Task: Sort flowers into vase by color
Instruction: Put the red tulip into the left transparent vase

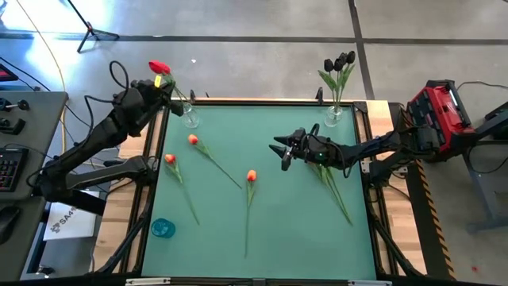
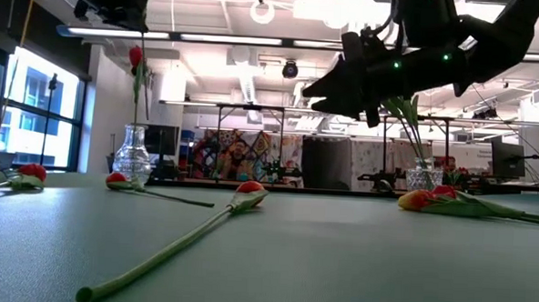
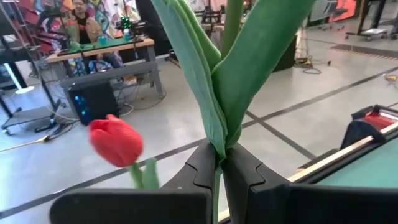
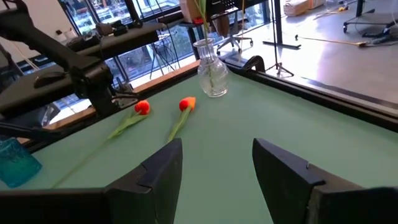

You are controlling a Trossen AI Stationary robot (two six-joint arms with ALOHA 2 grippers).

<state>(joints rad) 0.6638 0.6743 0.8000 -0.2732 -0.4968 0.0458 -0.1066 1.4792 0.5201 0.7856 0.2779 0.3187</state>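
My left gripper [image 1: 164, 86] is at the table's far left corner, shut on an upright green tulip stem [image 3: 233, 25] whose head is outside the wrist view. A red tulip [image 2: 135, 54] stands beside it above the left glass vase [image 2: 133, 154], with a stem reaching down into the vase. The right vase [image 1: 333, 115] holds dark tulips [image 1: 341, 62]. Three orange-red tulips [image 1: 193, 140] [image 1: 170, 159] [image 1: 251, 175] lie flat on the green mat. My right gripper [image 1: 279, 151] hovers open over the mat's middle right, with nothing between its fingers [image 4: 161, 168]. My left gripper pinches the green stem [image 3: 216, 163] between its two fingers, just below where the leaves fork. The fingers come in about level and lie across the upright stem. The leaves [image 3: 249, 74] rise above the fingers. The stem's lower end is hidden by the gripper itself.
More tulips [image 1: 335, 187] lie under my right arm near the mat's right side, their heads [image 2: 427, 199] showing in the low view. A blue cup [image 1: 163, 228] stands at the mat's near left. Wooden rails [image 1: 155, 183] border the mat. The mat's near half holds the cup and the ends of some tulip stems.
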